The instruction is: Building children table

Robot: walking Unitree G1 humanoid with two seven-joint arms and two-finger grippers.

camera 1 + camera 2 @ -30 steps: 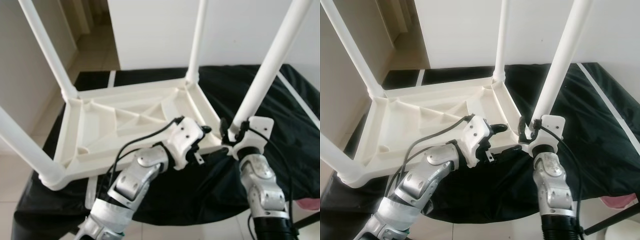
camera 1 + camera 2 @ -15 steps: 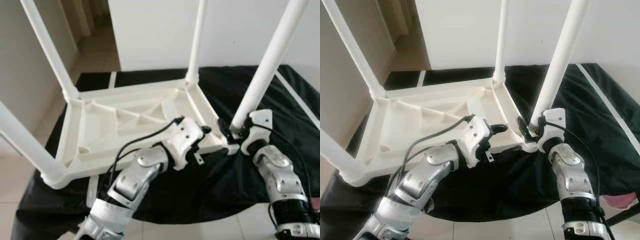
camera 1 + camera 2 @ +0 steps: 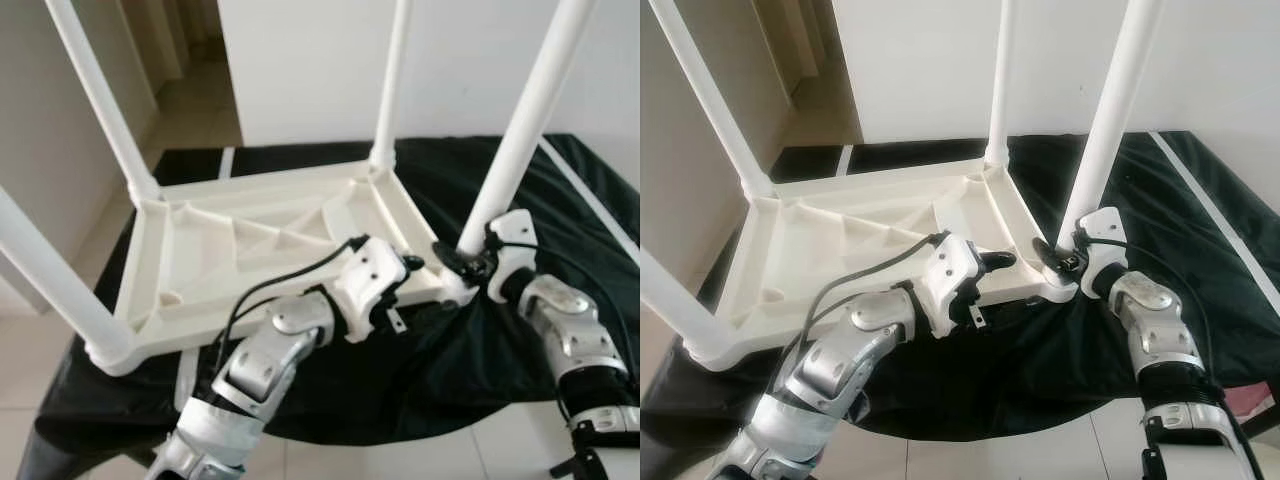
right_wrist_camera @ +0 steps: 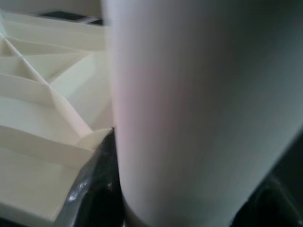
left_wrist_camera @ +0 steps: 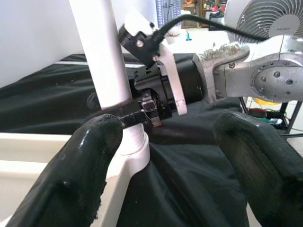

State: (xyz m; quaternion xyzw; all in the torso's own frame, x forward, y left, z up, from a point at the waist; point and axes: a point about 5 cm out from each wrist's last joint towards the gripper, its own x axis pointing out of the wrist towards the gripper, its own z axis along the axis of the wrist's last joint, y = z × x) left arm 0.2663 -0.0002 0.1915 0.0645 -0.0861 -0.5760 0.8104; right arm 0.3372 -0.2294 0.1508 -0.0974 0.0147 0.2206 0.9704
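I have the white plastic children's table (image 3: 270, 240) lying upside down on a worktop draped in black cloth (image 3: 560, 200), its ribbed underside facing up and four white tubular legs standing in the corner sockets. The near-right leg (image 3: 520, 130) is the one I am working on. My right gripper (image 3: 468, 262) is at the foot of that leg, just above its threaded socket collar (image 5: 135, 139); in the left wrist view its jaws sit closed around the tube, one black finger (image 5: 135, 117) crossing the front of it, and in the right wrist view the white tube sits hard against the lens with a black finger (image 4: 97, 189) beside it.

My left gripper (image 3: 990, 262) is held over the table's near-right edge, just beside that same corner. Its jaws stand open, the two padded black fingers (image 5: 90, 156) well apart and gripping nothing; one finger is close to the rim of the frame, though I cannot tell whether it touches.

I judge the step in hand to be seating or tightening this last leg in its socket, with the other three already upright and looking fitted. The next move, as I read it, calls for turning or pressing the leg down while the frame is kept from sliding on the cloth, so I would want the left gripper bracing the rim before I load the leg. Whether the thread is fully home I cannot see from here.
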